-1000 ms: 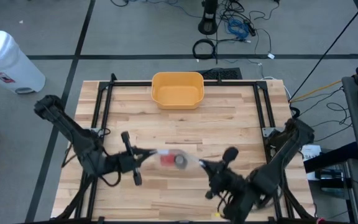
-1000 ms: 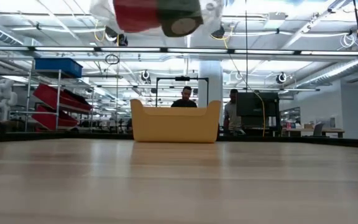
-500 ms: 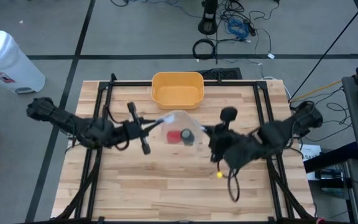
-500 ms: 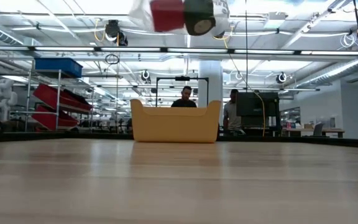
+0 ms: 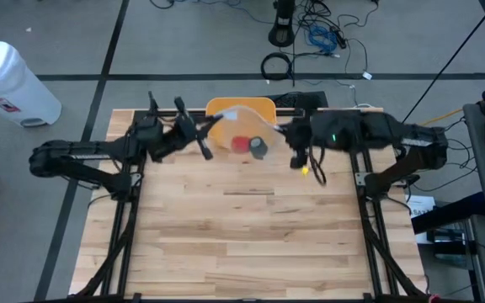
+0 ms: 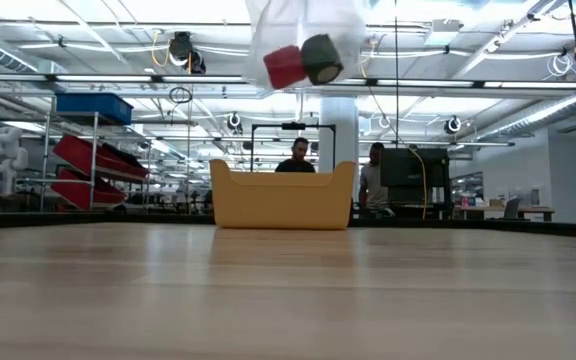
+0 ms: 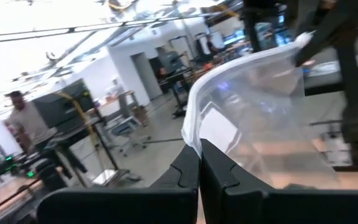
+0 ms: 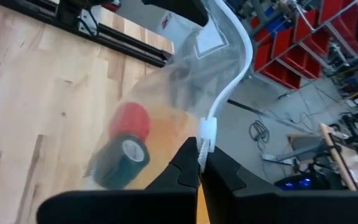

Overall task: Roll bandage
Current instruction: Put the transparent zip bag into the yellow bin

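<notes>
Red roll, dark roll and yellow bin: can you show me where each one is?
red roll (image 6: 285,67), low view, on its side face.
dark roll (image 6: 321,58), low view, on its round end.
yellow bin (image 6: 281,199), low view, on its front wall.

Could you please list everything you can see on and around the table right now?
Clear plastic bag: one, transparent, held up in the air between both grippers above the yellow bin.
Red bandage roll: one, red, inside the bag.
Dark bandage roll: one, dark green, inside the bag beside the red one.
Yellow bin: one, yellow, at the table's far edge.
Wooden table: one, light wood.
White waste bin: one, white, on the floor beyond the table's left corner.
Left gripper: shut on the bag's edge.
Right gripper: shut on the bag's opposite edge.
</notes>
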Robot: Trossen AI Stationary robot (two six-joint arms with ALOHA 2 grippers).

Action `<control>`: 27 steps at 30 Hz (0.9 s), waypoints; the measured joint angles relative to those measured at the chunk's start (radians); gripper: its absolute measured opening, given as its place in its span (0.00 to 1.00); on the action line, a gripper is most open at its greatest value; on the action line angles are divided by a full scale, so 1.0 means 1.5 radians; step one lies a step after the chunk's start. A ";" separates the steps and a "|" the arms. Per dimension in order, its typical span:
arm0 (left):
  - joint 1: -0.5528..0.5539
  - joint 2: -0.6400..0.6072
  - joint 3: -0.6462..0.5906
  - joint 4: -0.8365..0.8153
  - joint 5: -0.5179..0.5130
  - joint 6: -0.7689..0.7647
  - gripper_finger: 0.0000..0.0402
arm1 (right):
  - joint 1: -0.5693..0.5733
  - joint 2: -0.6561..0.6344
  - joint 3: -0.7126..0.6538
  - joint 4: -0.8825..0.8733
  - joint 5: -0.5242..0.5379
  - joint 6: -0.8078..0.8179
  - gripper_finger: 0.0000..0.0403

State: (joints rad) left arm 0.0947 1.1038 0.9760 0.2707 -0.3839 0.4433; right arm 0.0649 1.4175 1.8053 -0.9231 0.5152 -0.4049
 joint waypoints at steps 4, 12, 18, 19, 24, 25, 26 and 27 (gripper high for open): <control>0.088 0.000 0.000 -0.004 0.073 -0.033 0.00 | -0.104 0.005 0.000 0.028 -0.120 -0.045 0.00; 0.238 0.019 0.000 -0.057 0.204 -0.115 0.00 | -0.300 0.032 -0.042 0.091 -0.316 -0.070 0.00; 0.296 0.068 0.000 -0.068 0.262 -0.149 0.00 | -0.399 0.047 -0.130 0.182 -0.396 -0.061 0.00; 0.303 0.078 0.000 -0.069 0.269 -0.152 0.00 | -0.412 0.047 -0.149 0.199 -0.410 -0.057 0.00; 0.323 0.135 0.000 -0.073 0.278 -0.153 0.00 | -0.458 0.048 -0.239 0.267 -0.443 -0.050 0.00; 0.325 0.146 0.000 -0.075 0.278 -0.156 0.00 | -0.466 0.048 -0.252 0.280 -0.450 -0.050 0.00; 0.327 0.155 0.000 -0.078 0.278 -0.159 0.00 | -0.472 0.048 -0.265 0.295 -0.459 -0.048 0.00; 0.328 0.163 0.000 -0.080 0.278 -0.165 0.00 | -0.478 0.048 -0.275 0.305 -0.470 -0.046 0.00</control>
State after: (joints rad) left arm 0.5866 1.3482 0.9760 0.1511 0.0326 0.1962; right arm -0.6518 1.4891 1.3922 -0.4654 -0.1895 -0.4741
